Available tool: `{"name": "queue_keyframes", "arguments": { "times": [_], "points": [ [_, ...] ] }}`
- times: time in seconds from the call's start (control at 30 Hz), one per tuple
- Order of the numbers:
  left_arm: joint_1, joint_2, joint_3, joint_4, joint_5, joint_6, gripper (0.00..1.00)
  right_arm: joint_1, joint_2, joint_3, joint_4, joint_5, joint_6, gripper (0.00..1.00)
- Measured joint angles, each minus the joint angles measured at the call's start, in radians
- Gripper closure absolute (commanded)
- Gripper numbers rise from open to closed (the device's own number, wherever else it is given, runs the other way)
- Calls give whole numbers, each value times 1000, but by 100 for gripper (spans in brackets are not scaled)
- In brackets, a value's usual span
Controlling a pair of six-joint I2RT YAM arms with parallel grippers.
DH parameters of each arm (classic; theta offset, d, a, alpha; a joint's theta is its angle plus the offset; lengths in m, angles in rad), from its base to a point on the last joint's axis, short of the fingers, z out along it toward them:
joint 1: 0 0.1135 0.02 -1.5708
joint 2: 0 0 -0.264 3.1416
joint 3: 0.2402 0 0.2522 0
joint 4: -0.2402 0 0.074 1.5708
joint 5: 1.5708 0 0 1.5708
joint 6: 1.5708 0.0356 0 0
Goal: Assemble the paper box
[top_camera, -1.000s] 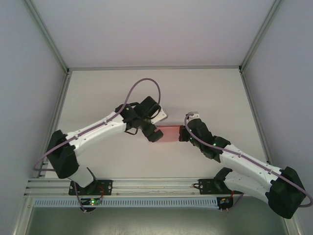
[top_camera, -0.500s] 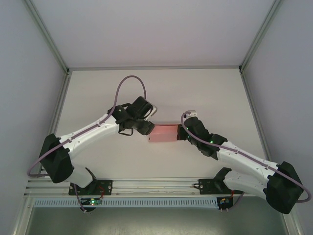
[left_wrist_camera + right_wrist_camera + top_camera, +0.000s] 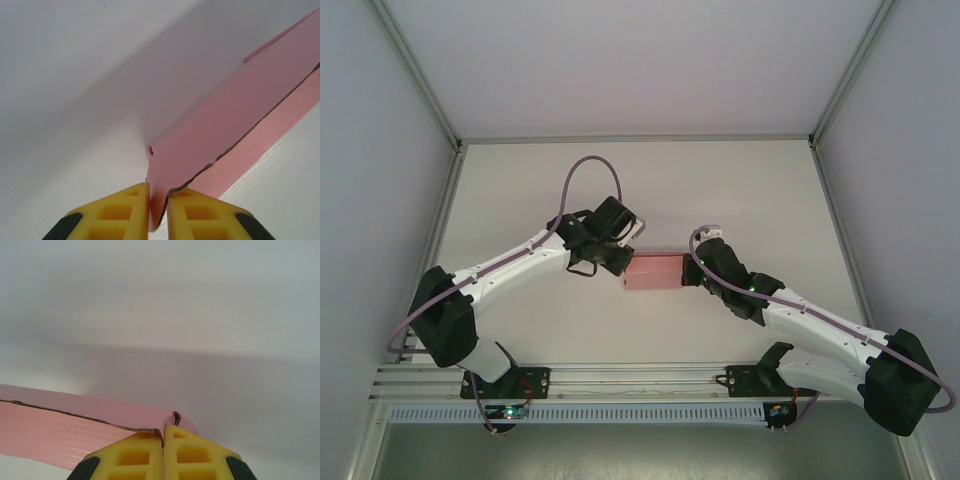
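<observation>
Closest, the left end effector [image 3: 159,194] pinches one corner of the pink paper box [image 3: 210,150], jaws nearly together. The right end effector [image 3: 164,431] is clamped tight on its opposite end. The box lies centre-frame overhead, white counter [image 3: 740,190] beyond.

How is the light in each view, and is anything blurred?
Top external view: even light, no glare, pink thin-card paper box sharp. Left wrist view: box edge crisp, grey shadow behind it. Right wrist view: broad soft shadow above the box.
</observation>
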Motion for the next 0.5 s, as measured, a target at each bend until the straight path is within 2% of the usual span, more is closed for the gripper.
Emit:
{"name": "queue_keyframes", "arguments": {
  "times": [0.13,0.33,0.5],
  "points": [
    [0,4,0,0,8,-33,100,10,-1,0,0,6,0,100],
    [4,19,39,-42,37,-117,100,51,-1,0,-16,71,0,100],
    [44,65,101,-78,131,-206,100,76,-1,-3,-26,131,9,100]
  ]
}}
